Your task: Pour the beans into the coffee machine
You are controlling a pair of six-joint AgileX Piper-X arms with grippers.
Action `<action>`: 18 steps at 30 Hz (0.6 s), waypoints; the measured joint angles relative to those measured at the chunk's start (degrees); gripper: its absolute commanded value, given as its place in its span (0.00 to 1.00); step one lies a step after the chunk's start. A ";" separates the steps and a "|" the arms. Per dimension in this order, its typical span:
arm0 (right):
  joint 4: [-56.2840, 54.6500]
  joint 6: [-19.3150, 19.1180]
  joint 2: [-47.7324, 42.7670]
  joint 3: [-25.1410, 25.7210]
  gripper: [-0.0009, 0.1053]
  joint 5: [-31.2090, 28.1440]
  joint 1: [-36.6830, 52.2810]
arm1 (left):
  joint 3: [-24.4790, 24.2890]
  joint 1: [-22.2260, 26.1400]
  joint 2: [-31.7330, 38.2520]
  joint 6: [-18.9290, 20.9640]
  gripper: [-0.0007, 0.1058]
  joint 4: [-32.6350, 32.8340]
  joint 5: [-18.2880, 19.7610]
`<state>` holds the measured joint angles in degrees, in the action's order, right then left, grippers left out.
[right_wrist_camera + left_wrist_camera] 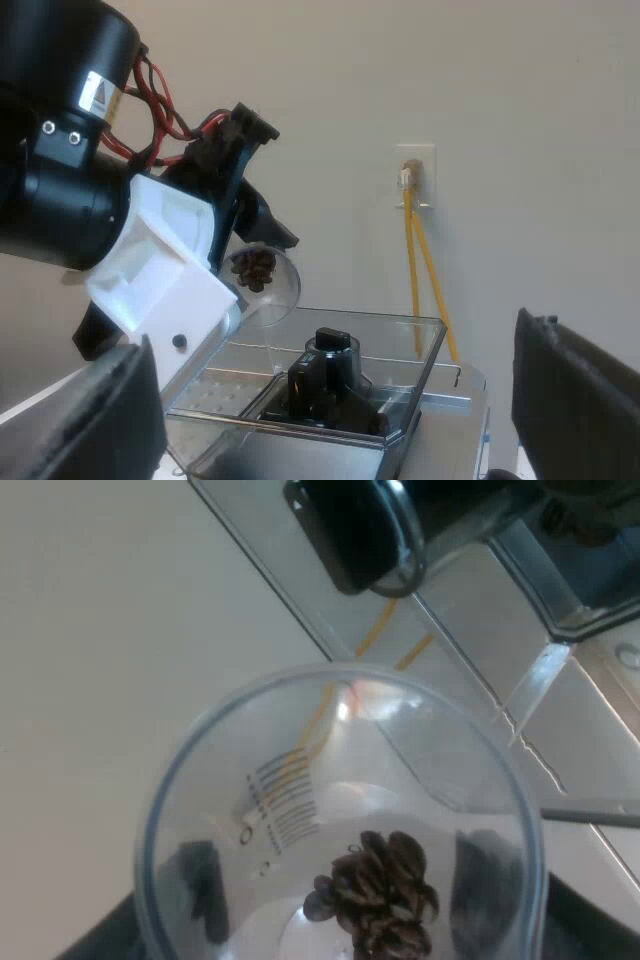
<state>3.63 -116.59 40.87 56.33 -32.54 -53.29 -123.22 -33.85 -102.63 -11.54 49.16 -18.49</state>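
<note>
My left gripper (345,895) is shut on a clear measuring glass (250,810); its dark fingers (200,890) show through the wall on either side. A small heap of coffee beans (385,890) lies at the glass bottom. Past the rim is the machine's clear bean hopper (470,610) with a black knob (350,530). From the right wrist view, the left gripper (245,235) holds the glass (265,285) tipped on its side above the open hopper (330,345), beans (252,268) still inside. My right gripper (335,400) stands open and holds nothing, a short way from the hopper.
The hopper's black knob (325,365) stands in its middle. The machine's metal top (210,395) lies beside it. On the pale wall behind, a socket (413,170) carries yellow cables (425,270) running down behind the machine.
</note>
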 measured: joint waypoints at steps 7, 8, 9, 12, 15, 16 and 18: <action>0.00 0.00 0.00 0.00 0.71 0.00 0.00 | 0.00 -0.03 0.74 -6.70 0.14 -0.46 3.90; 0.00 0.00 0.00 0.00 0.71 0.00 0.00 | 0.00 -0.03 0.88 -7.34 0.14 -0.96 4.89; 0.00 0.00 0.00 0.00 0.71 0.00 0.00 | 0.00 -0.03 0.97 -7.67 0.14 -1.39 5.04; 0.00 0.00 0.00 0.00 0.71 0.00 0.00 | 0.00 -0.03 1.08 -8.24 0.14 -1.83 5.15; 0.00 0.00 0.00 0.00 0.71 0.00 0.00 | 0.00 -0.03 1.08 -10.32 0.14 -2.28 5.52; 0.00 0.00 0.00 0.00 0.71 0.00 0.00 | 0.00 -0.03 1.08 -10.89 0.14 -2.43 5.61; 0.00 0.00 0.00 0.00 0.71 0.00 0.00 | 0.00 -0.03 1.08 -12.11 0.14 -2.81 6.24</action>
<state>3.63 -116.59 40.87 56.33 -32.54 -53.29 -123.22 -33.88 -101.56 -23.65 46.35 -12.25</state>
